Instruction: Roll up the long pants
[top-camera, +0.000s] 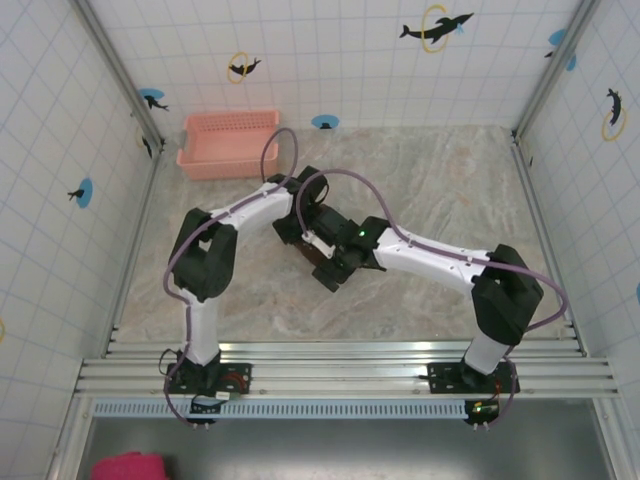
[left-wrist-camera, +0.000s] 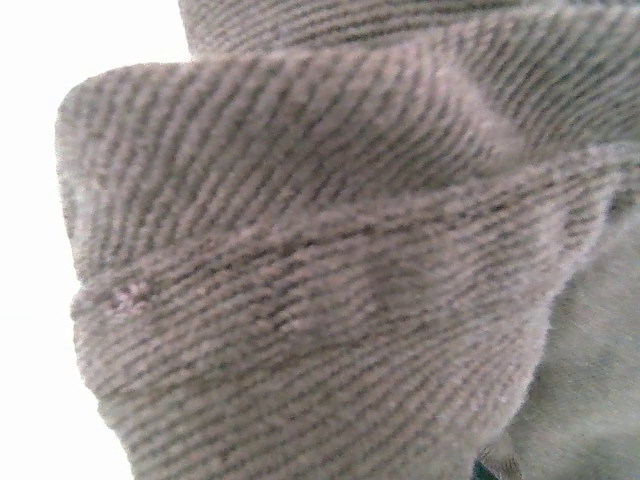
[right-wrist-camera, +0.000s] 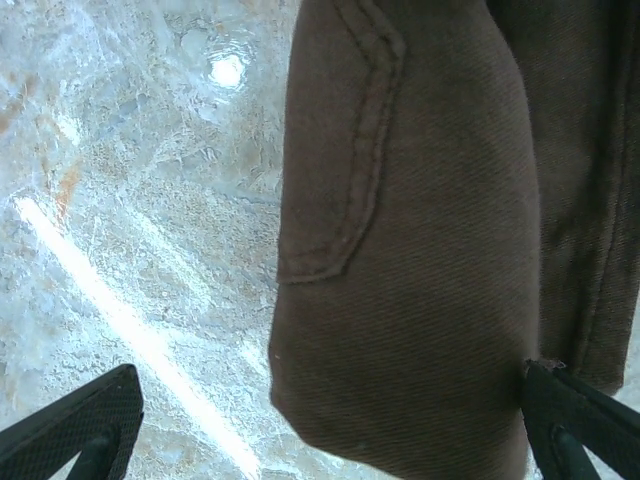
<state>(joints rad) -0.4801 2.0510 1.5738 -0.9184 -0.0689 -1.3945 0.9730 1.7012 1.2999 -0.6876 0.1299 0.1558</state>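
Currently the long pants (top-camera: 327, 277) lie as a compact dark bundle at mid-table, directly under the point where both arms converge. The pink basket (top-camera: 228, 143) stands well apart at the far left corner and plays no part in this step.

Right gripper (right-wrist-camera: 330, 400): the fingers (right-wrist-camera: 80, 425) stand wide apart, one at each lower corner of the right wrist view. The folded end of the pants (right-wrist-camera: 420, 250) sits between them, offset toward the finger on the right of that view, which touches or nearly touches the cloth. Nothing is clamped. The bundle's long axis runs straight away from this gripper, and a stitched pocket seam faces the camera.

Left gripper (top-camera: 305, 232): it meets the bundle from the far-left side, opposite the right gripper (top-camera: 340, 262). In the left wrist view the ribbed brown cloth (left-wrist-camera: 330, 280) lies hard against the lens; whether the fingers are apart or gripping cannot be told.

Governing relation: both grippers are at the bundle, on opposite sides. The right gripper already straddles the near end, so a closing motion there probably needs only a small shift toward the cloth's centre. Judged from its compact form, the roll appears well advanced.
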